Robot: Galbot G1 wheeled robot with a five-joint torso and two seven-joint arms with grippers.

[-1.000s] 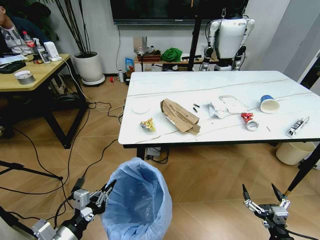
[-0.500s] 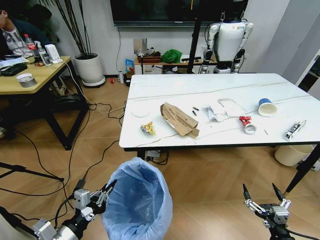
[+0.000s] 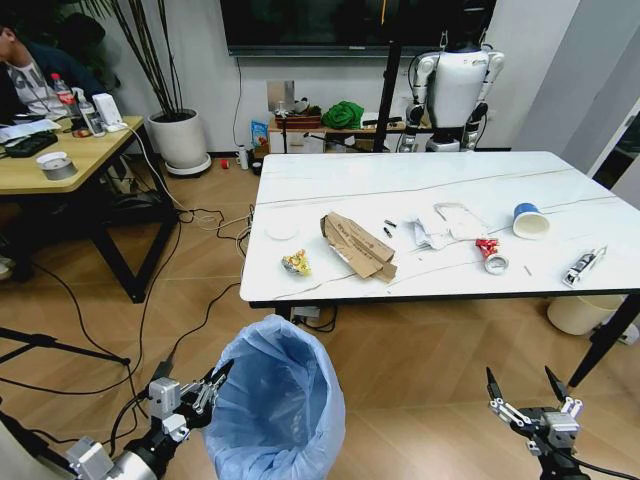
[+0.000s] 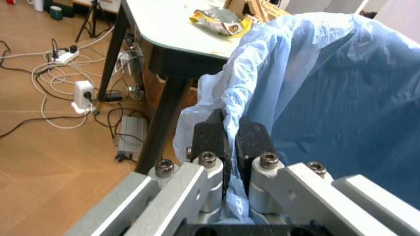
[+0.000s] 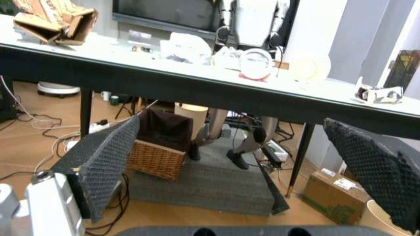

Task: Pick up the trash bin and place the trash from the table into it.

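Observation:
The trash bin (image 3: 277,405), lined with a crinkled light-blue bag, hangs low in front of the table (image 3: 350,180). My left gripper (image 3: 213,384) is shut on the bag's rim (image 4: 231,129) at the bin's left side. My right gripper (image 3: 524,385) hovers open and empty at the lower right, below table height. On the marble top lie the trash: flattened cardboard (image 3: 357,246), a yellow wrapper (image 3: 296,263), crumpled white papers (image 3: 447,226), a crushed red can, a blue-white cup (image 3: 531,221) and a silver tube (image 3: 581,268).
A wooden desk (image 3: 45,165) stands at the left with cables (image 3: 170,330) across the floor. A cream bin (image 3: 578,312) sits under the table's right end beside a black leg (image 3: 608,338). A wicker basket (image 5: 156,158) sits under the table. A white robot (image 3: 455,85) stands beyond it.
The whole head view has shifted, so the table now appears slightly lower. Both grippers and the bin keep their places in the picture.

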